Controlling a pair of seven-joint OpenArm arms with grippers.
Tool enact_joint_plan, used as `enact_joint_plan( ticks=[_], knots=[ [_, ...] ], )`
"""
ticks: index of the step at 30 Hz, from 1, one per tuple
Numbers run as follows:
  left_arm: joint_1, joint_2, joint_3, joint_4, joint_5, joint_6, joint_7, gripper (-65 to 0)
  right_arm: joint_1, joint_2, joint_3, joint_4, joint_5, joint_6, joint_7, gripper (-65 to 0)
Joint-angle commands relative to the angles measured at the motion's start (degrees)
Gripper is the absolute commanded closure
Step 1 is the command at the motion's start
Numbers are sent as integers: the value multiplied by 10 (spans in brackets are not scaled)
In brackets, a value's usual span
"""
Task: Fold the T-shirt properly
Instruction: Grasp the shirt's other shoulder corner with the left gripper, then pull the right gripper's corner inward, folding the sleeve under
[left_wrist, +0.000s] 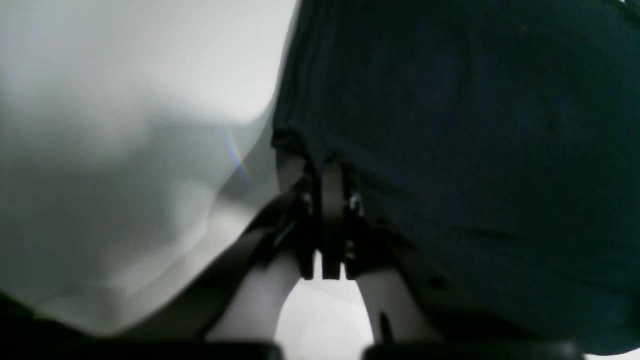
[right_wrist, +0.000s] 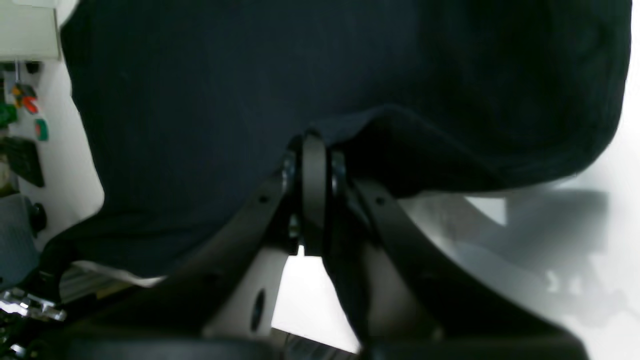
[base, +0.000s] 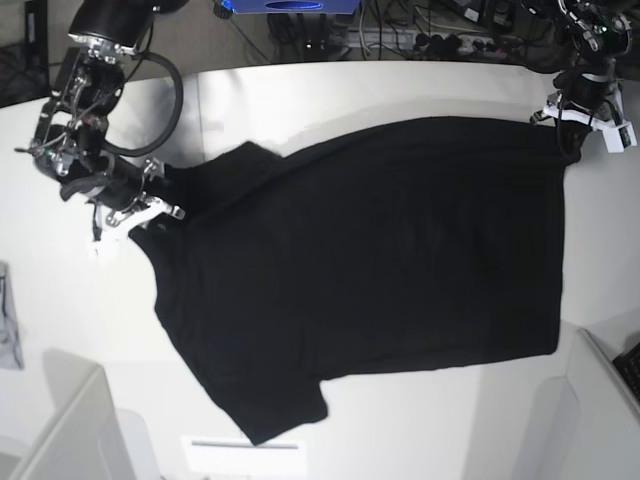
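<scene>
The T-shirt (base: 370, 260) is held spread by both grippers, its back part up off the white table (base: 300, 90), plain black side up. One sleeve points to the back left and the other to the front. At the far right corner of the cloth, my left gripper (base: 570, 128) is shut on the shirt's edge. The left wrist view shows that left gripper (left_wrist: 330, 167) pinching the T-shirt (left_wrist: 475, 150) at its dark border. My right gripper (base: 158, 198) is shut on the shirt's left end, by the back sleeve. In the right wrist view the right gripper (right_wrist: 314, 145) clamps a fold of the T-shirt (right_wrist: 225, 100).
A small grey cloth scrap (base: 8, 330) lies at the table's left edge. White bins stand at the front left (base: 70, 430) and front right (base: 600, 400). A white label (base: 240, 455) lies near the front sleeve. Cables and gear (base: 420, 30) crowd the back.
</scene>
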Motion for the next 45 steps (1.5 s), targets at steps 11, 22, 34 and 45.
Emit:
enact_joint_plan(
  ticks=[11,22,34,45],
  knots=[
    [-18,-8,-31,8,-7,23,-10,0,50,5,-1,-56,9,2,9,0],
    [-35,-10,-30,8,-7,60,-10,0,87,0,-1,-99,9,2,9,0],
    [-50,-11,-18,7,-6,143,-10,0,101,1,-53,-116,9,-39,40,0],
    [-70,-33,18,-6,-6,230,-10,0,109,2,-91,-135,9,-44,43,0]
  ],
)
